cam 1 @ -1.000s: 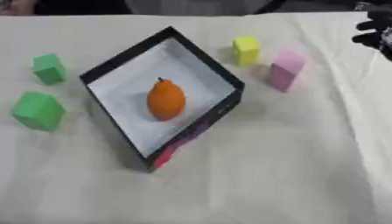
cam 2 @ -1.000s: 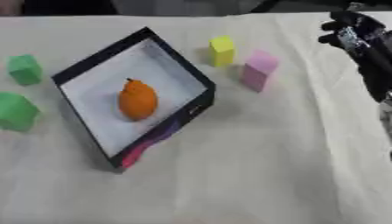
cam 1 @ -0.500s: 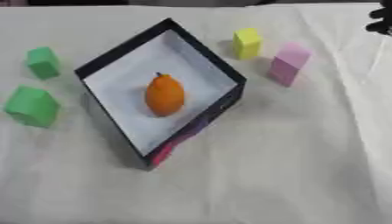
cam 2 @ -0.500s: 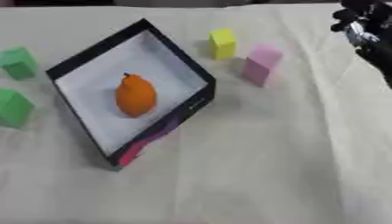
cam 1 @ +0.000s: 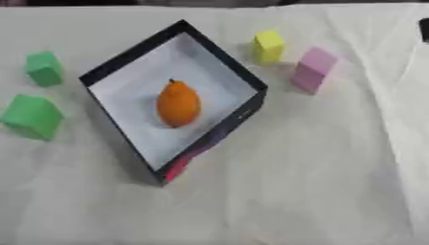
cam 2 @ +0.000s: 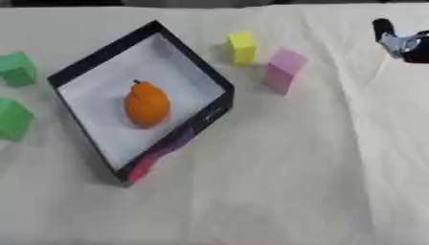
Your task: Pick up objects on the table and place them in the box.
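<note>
A: Orange fruit [cam 1: 177, 103] sits in the box [cam 1: 226, 67]; pink block [cam 2: 285, 68] and yellow block [cam 2: 242, 47] stand just beside it on the bench [cam 1: 318, 182].

B: Right robot hand [cam 2: 400, 43] at the far edge, fingers unreadable. Reaching for pink could topple yellow.

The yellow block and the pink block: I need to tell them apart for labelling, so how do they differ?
The yellow block is yellow and lies farther from the robot; the pink block is pink, looks taller, and lies nearer and more to the right. The yellow block is closer to the box. Both rest on the cloth outside the box, untouched.
</note>
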### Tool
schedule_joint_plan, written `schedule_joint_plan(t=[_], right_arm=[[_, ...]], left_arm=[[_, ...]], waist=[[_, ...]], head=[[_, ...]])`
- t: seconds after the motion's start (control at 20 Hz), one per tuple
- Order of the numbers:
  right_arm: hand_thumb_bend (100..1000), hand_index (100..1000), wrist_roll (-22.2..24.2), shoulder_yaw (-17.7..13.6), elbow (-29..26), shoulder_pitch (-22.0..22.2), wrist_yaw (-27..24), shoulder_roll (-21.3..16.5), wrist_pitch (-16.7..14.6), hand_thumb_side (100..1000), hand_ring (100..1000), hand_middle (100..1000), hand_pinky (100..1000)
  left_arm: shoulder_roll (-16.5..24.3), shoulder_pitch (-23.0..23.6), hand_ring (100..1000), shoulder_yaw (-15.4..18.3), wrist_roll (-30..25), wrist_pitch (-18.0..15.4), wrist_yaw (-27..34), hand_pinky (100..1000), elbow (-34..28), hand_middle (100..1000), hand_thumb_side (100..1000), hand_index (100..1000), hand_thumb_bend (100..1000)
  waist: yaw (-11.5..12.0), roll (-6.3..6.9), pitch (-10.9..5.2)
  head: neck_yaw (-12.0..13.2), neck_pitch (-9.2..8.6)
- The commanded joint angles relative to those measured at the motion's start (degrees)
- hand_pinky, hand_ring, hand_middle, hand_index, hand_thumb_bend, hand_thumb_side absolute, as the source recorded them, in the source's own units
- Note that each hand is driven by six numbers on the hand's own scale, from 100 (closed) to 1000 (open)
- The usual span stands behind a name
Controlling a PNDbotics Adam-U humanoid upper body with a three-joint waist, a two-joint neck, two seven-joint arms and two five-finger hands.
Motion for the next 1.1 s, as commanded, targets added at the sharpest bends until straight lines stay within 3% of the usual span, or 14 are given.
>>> schedule_joint_plan(t=[0.05,0.35,0.55,0.9,1.0,1.1], right_arm=[[100,889,3.6,2.6,1.5,-1.9,4.0,-7.0,-4.3,257,844,806,886],[100,922,10.0,7.0,3.2,-6.6,10.7,-8.5,-10.0,384,891,858,907],[167,933,15.9,9.0,5.4,-11.7,12.9,-6.8,-13.4,368,902,870,913],[284,934,22.7,14.9,12.7,-22.5,15.7,-0.3,-17.3,361,917,885,927],[396,931,24.6,16.5,15.2,-25.5,16.7,2.1,-18.5,358,916,871,934],[452,931,26.7,18.0,17.8,-28.3,17.9,4.6,-20.0,348,917,867,939]], left_arm=[[2.0,-0.3,763,-0.1,-0.5,0.1,0.0,833,-1.2,800,823,839,168],[2.5,-0.2,763,0.0,-0.6,0.0,-0.2,833,-1.2,799,822,838,168],[1.8,-0.1,762,0.2,-0.4,-0.1,-0.1,833,-1.2,798,828,837,168],[0.9,-0.1,762,0.1,-0.6,0.3,0.1,833,-1.2,798,834,837,168],[0.8,-0.1,762,0.0,-0.7,0.3,0.2,833,-1.2,797,834,836,169],[0.6,-0.2,762,0.0,-0.7,0.4,0.2,833,-1.2,797,835,836,170]], waist=[[0.2,-0.98,-0.22],[1.2,-1.71,0.16],[1.4,-1.94,0.44],[2.0,-2.14,0.72],[2.0,-2.17,0.71],[2.0,-2.23,0.68]], head=[[-0.7,-0.11],[-1.4,-0.11],[-2.0,-0.12],[-2.8,-0.22],[-2.8,-0.14],[-2.8,-0.12]])
